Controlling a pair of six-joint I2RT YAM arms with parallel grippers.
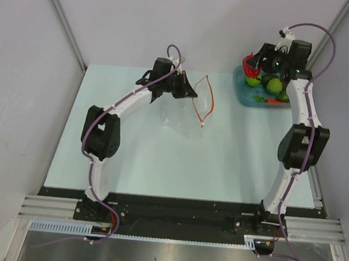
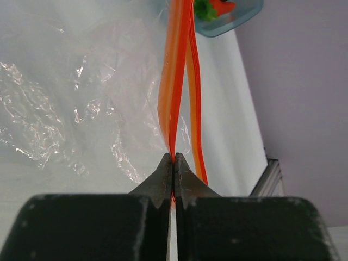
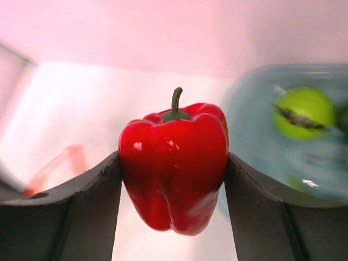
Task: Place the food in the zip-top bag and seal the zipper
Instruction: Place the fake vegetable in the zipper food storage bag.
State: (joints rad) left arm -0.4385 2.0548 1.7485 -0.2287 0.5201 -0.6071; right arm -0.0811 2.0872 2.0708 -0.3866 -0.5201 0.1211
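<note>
Loading barely begun: left jaws clamped on zipper [image 2: 175, 81], bag [image 2: 81, 98] open and empty; right jaws clamped on red pepper [image 3: 173, 168]; other food [image 1: 275, 85] sits in tray [image 1: 244, 95].

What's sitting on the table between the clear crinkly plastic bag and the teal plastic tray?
Nothing: in the top view only bare table separates the clear crinkly plastic bag from the translucent teal plastic tray.

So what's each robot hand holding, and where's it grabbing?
The left gripper pinches one side of the zipper; the right gripper squeezes the red pepper by its sides.
</note>
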